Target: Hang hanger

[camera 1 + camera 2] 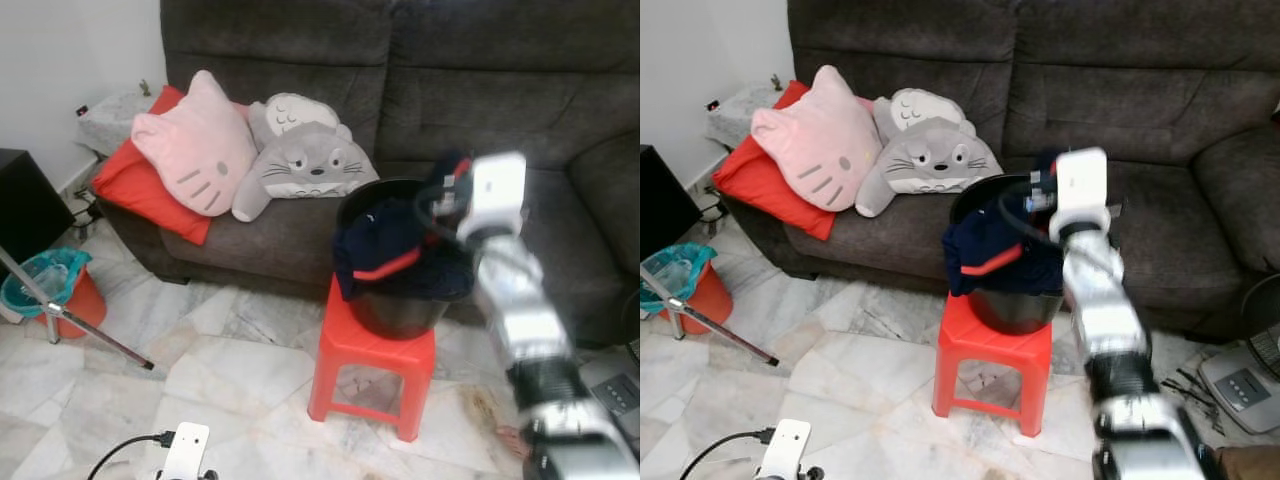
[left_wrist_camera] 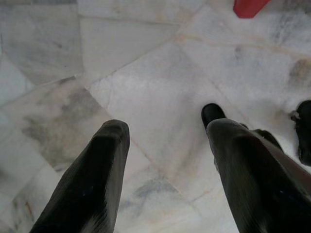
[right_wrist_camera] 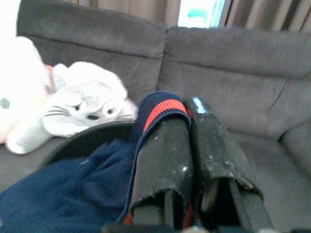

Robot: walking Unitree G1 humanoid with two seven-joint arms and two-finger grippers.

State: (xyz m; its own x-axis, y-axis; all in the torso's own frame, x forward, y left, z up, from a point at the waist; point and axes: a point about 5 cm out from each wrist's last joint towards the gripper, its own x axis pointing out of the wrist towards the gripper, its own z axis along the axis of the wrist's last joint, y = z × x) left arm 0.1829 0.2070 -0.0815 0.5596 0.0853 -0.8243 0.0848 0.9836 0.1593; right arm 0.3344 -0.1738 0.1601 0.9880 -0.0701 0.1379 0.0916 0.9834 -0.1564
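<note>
— What do your head views give you?
— Grey-veined marble floor (image 1: 230, 370), dark plush sofa (image 1: 450, 90), glossy black bucket (image 1: 400, 310) on a red plastic stool (image 1: 370, 365).
— And your wrists?
— Left claw (image 2: 165, 160) released above tiles; right claw (image 3: 192, 145) clenched on the navy red-striped garment (image 3: 63, 194) in the bucket.
</note>
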